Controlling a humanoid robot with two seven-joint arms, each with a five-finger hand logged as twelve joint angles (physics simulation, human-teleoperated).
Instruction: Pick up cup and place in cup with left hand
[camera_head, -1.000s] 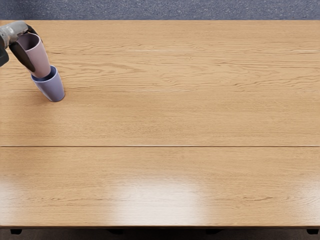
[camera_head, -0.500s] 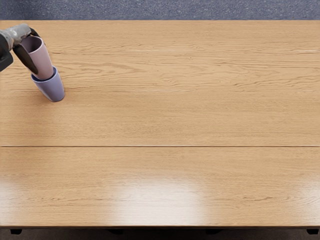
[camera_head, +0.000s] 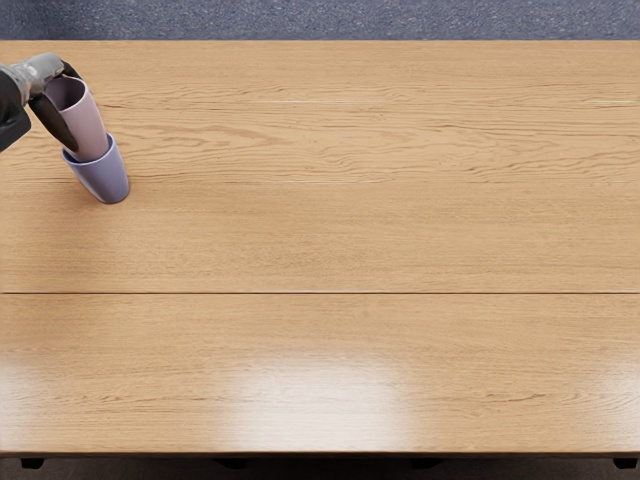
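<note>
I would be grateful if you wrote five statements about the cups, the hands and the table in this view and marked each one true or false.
1. The left hand is grasping the pink cup. True.
2. The blue cup is turned upside down over the pink cup. False: it stands mouth up, with the pink cup's lower end inside it.
3. Much of the pink cup rises above the blue cup's rim. True.
4. Both cups are near the picture's right edge. False: they are near its left edge.
5. The table has a wood-grain surface. True.
</note>
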